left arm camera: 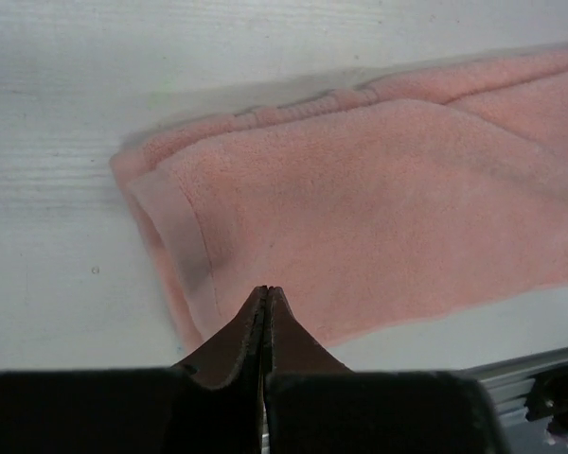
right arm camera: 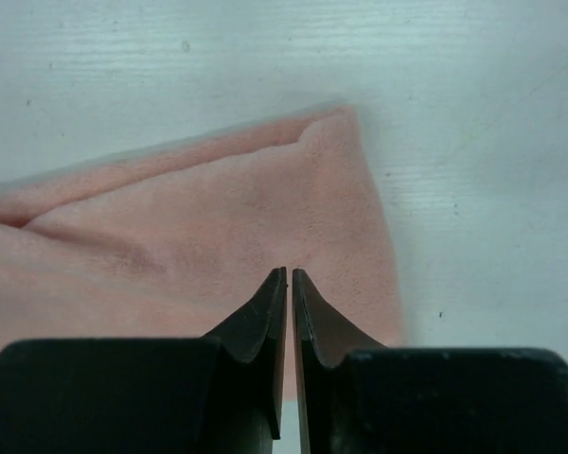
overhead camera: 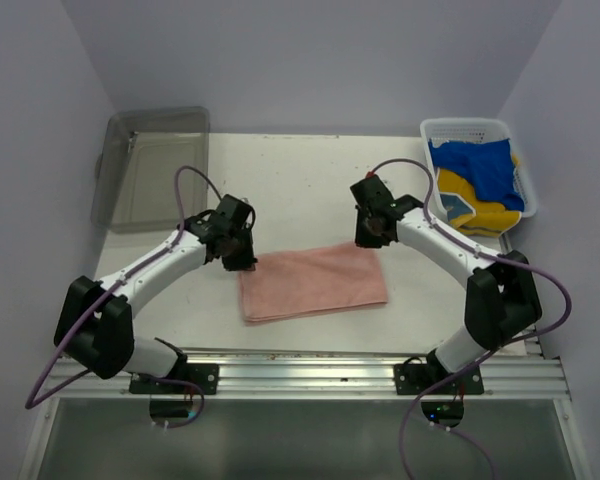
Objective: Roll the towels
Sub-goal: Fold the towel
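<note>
A salmon pink towel (overhead camera: 315, 283) lies folded flat in the middle of the table. My left gripper (overhead camera: 245, 262) hovers over its left end, jaws pressed together with nothing between them; the left wrist view shows the tips (left arm camera: 266, 288) above the towel (left arm camera: 360, 189) near its hemmed corner. My right gripper (overhead camera: 373, 238) is over the far right corner, its jaws almost together with only a thin slit and nothing in it; its tips (right arm camera: 290, 271) sit above the cloth (right arm camera: 218, 218). A royal blue towel (overhead camera: 475, 165) and a yellow towel (overhead camera: 470, 205) lie bunched in the basket.
The white mesh basket (overhead camera: 467, 124) stands at the back right corner. A grey translucent tray (overhead camera: 150, 165) leans at the back left. A metal rail (overhead camera: 310, 375) runs along the near edge. Walls close in on three sides.
</note>
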